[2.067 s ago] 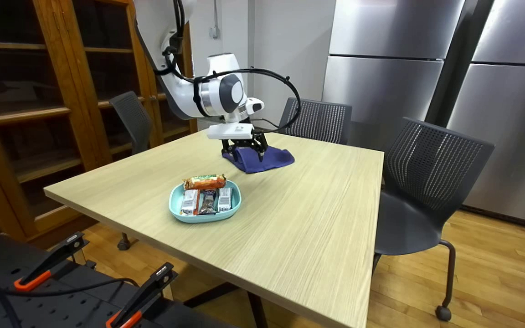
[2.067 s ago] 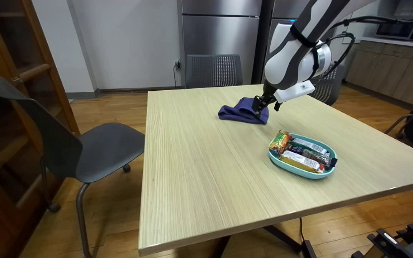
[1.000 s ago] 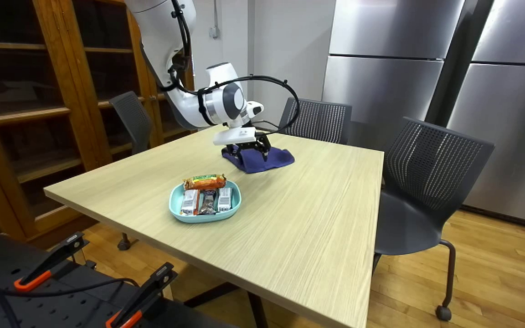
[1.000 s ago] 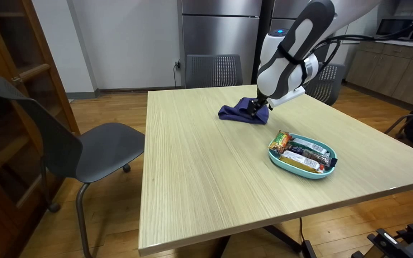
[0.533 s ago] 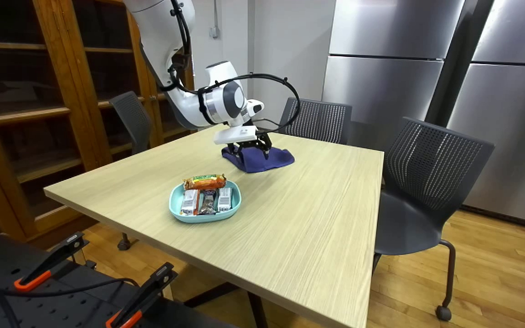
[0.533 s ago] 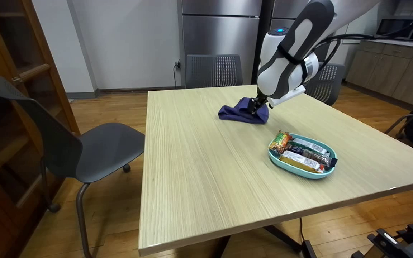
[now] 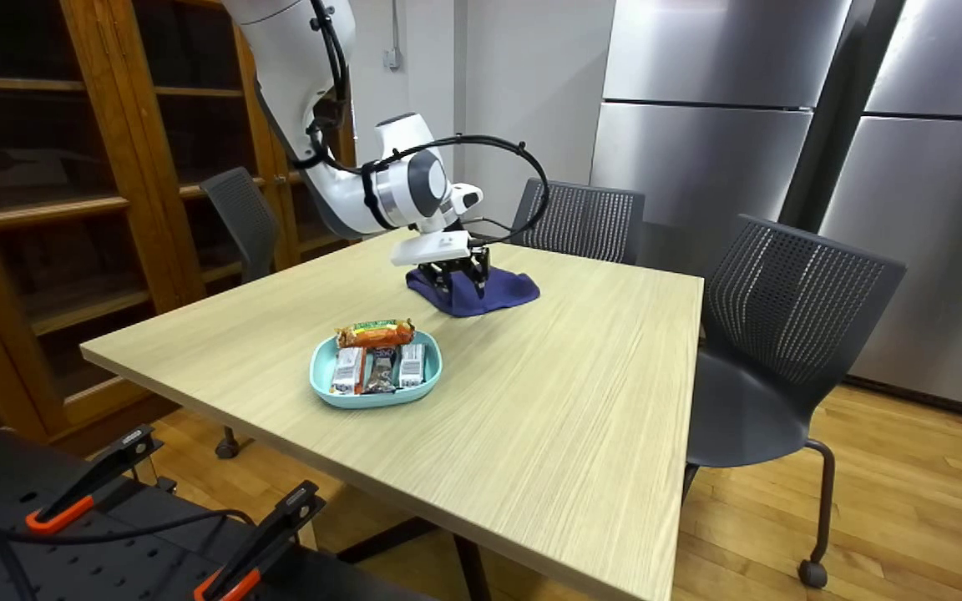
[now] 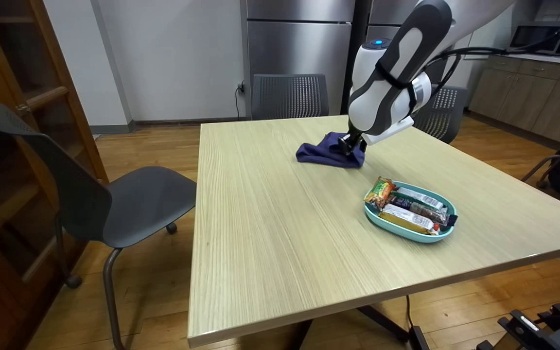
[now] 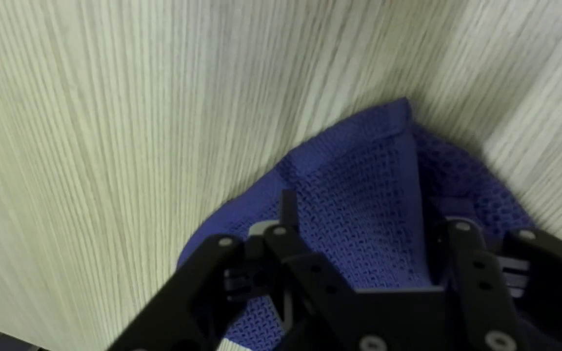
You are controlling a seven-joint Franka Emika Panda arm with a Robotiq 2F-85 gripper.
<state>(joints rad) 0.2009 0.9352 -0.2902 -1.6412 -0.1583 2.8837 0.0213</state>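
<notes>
A rumpled dark blue cloth [image 7: 516, 290] lies on the pale wooden table [image 7: 548, 417] in both exterior views. My gripper [image 7: 463, 289] is low over it, pointing down. From the wrist view, the woven cloth [image 9: 354, 204] spreads beneath and between the fingers, with a raised fold and corner running along the right finger. Both jaws stand apart, narrower than full width, and no cloth looks pinched between them. Whether the fingertips touch the fabric cannot be made out. In an exterior view the cloth [image 8: 319, 154] is partly covered by the gripper [image 8: 350, 146].
A light-blue bowl [image 7: 377, 402] with several wrapped snack bars stands on the table nearer the camera; an orange packet [image 7: 375, 335] leans on its rim. Dark chairs, one of them [image 7: 782, 351] at the table's side, surround the table. A cable loops off the arm.
The arm came down and slightly across onto the cloth, then stayed nearly still. In the last half second the fingers moved closer together. The cloth and bowl have not shifted.
</notes>
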